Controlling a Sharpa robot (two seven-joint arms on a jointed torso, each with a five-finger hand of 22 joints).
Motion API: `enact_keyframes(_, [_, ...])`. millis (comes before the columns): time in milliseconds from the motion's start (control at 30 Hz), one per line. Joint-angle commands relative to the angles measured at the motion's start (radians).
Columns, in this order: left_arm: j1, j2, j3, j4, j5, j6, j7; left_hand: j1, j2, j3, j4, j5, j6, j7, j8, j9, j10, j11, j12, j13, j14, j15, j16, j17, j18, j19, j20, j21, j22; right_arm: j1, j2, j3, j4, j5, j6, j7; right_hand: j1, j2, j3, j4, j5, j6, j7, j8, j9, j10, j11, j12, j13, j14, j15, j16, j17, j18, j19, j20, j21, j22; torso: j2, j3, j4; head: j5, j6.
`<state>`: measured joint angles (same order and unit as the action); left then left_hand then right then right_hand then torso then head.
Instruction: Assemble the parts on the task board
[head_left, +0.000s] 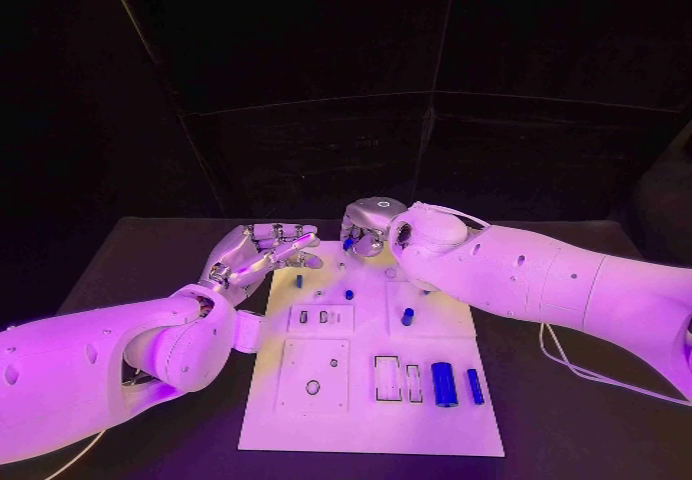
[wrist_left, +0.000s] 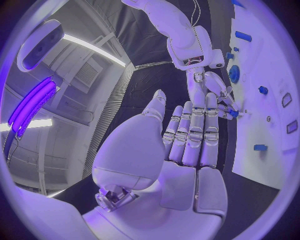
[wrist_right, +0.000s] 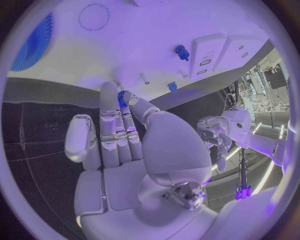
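The white board (head_left: 289, 420) lies flat on the worktop; two blue bars (head_left: 444, 384) lie near its right edge, small blue pegs (head_left: 349, 294) farther up.

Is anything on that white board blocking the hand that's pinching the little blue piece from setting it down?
Nothing visible does. The right hand pinches a small blue part just above the far end of the task board. The left hand rests at the board's far left corner, apart from it.

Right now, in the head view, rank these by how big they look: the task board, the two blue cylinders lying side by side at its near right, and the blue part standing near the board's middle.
1. task board
2. thicker blue cylinder
3. thinner blue cylinder, similar length but slimmer
4. standing blue part, though it lies farther from the camera, so this is unsure.
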<state>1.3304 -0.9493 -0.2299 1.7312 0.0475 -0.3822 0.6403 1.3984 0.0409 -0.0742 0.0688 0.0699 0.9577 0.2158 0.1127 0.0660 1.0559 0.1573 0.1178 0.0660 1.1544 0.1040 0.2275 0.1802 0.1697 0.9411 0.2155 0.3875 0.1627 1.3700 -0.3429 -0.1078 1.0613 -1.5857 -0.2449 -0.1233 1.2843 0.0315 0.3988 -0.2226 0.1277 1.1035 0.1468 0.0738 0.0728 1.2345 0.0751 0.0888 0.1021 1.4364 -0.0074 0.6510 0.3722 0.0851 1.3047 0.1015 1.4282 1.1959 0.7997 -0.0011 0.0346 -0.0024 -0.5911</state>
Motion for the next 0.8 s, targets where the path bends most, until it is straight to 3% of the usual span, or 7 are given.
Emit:
enact_keyframes(33, [0.002, -0.001, 0.001, 0.002, -0.006, 0.009, 0.005, 0.004, 0.007, -0.001, -0.005, -0.006, 0.004, 0.005, -0.005, -0.001, -0.001, 0.005, -0.002, -0.001, 0.004, 0.0, -0.003, 0.001, 0.013, 0.008, -0.002, 0.006, -0.001, 0.002, 0.001, 0.001, -0.001, -0.009, 0.035, -0.002, 0.0, -0.007, 0.007, 0.001, 0.002, 0.005, 0.006, 0.003, 0.002, 0.001, 0.001, -0.003, -0.001, -0.002, -0.001, 0.004, -0.001, -0.006, 0.009, 0.001, 0.003, 0.001, 0.001, -0.0004, 0.0001, 0.001, -0.001])
enact_keyframes(567, [0.005, -0.002, 0.001, 0.002, -0.006, 0.009, 0.005, 0.004, 0.007, -0.001, -0.005, -0.006, 0.004, 0.005, -0.005, -0.001, -0.001, 0.005, -0.002, -0.001, 0.004, 0.0, -0.003, 0.001, 0.013, 0.008, -0.002, 0.006, -0.001, 0.002, -0.002, 0.001, 0.004, -0.017, 0.039, -0.009, -0.003, -0.011, 0.009, 0.004, 0.003, 0.002, 0.007, 0.001, 0.002, -0.002, 0.002, -0.006, -0.001, -0.002, 0.0, 0.004, -0.001, -0.006, 0.008, 0.002, 0.003, 0.001, 0.001, -0.0007, 0.0004, 0.002, -0.003])
enact_keyframes(733, [0.005, -0.002, 0.001, 0.002, -0.006, 0.009, 0.005, 0.004, 0.007, -0.001, -0.005, -0.006, 0.004, 0.005, -0.005, -0.001, -0.001, 0.005, -0.002, -0.001, 0.004, 0.0, -0.003, 0.001, 0.013, 0.008, -0.002, 0.006, -0.001, 0.002, 0.003, 0.0, -0.003, -0.018, 0.023, -0.008, -0.019, -0.039, 0.02, 0.018, 0.002, -0.053, 0.026, -0.014, -0.008, -0.058, 0.021, -0.028, -0.014, -0.003, 0.013, 0.005, -0.002, -0.005, 0.0, 0.01, -0.001, -0.008, 0.001, -0.001, 0.0005, 0.003, -0.003])
enact_keyframes(800, [0.005, -0.002, 0.001, 0.002, -0.006, 0.01, 0.004, 0.004, 0.008, -0.002, -0.007, -0.006, 0.004, 0.006, -0.006, -0.001, -0.001, 0.005, -0.004, -0.001, 0.003, 0.001, -0.006, 0.002, 0.013, 0.008, -0.002, 0.006, -0.002, 0.002, 0.006, 0.0, -0.007, -0.018, 0.019, -0.009, -0.031, -0.059, 0.021, 0.03, 0.001, -0.106, 0.037, -0.015, -0.011, -0.093, 0.031, -0.026, -0.023, -0.003, 0.021, 0.007, -0.003, -0.003, -0.008, 0.018, -0.005, -0.017, 0.001, -0.0009, 0.0012, 0.004, -0.002])
